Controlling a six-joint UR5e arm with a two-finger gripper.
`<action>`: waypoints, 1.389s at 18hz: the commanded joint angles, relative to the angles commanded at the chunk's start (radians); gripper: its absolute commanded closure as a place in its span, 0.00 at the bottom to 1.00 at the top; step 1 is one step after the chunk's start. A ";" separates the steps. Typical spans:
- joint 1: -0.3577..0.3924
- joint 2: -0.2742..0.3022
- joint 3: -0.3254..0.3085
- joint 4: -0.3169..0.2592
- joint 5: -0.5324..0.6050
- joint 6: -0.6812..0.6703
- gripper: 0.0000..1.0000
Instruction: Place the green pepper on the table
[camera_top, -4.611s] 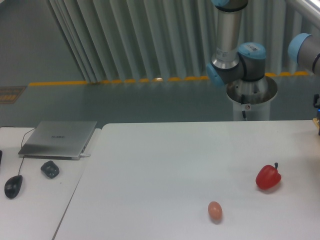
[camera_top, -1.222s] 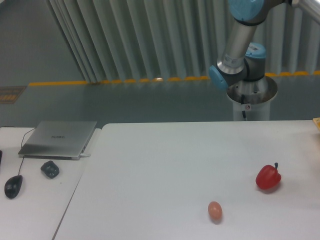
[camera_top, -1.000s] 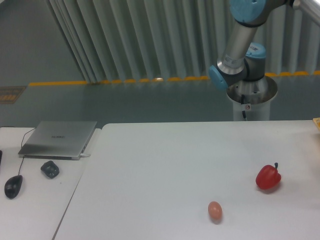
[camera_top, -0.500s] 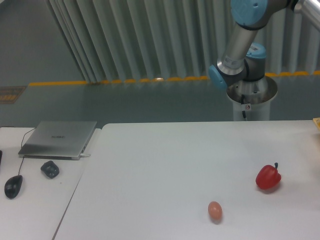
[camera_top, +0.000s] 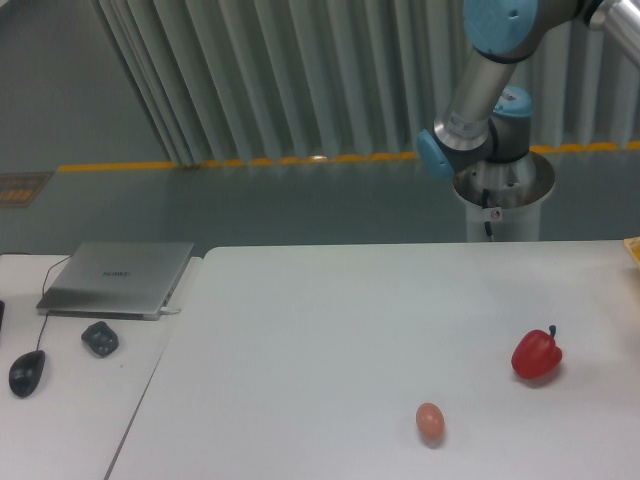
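On table: red pepper, egg; green pepper and tool out of view, direction and tool state undeterminable.

The big table stood in the middle. A pepper sat near its right edge, and an egg lay to the left of it — closer to the front edge. A small desk stood just beside the table's left edge. On the desk, a laptop lay at the back, with a mouse near the left edge. The arm's base stood behind the table — toward its back right corner.
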 joint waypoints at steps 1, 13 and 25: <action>0.003 0.002 0.005 0.000 -0.002 0.003 0.58; 0.017 0.127 0.005 -0.026 -0.040 -0.021 0.54; -0.227 0.129 0.014 -0.045 -0.063 -0.524 0.54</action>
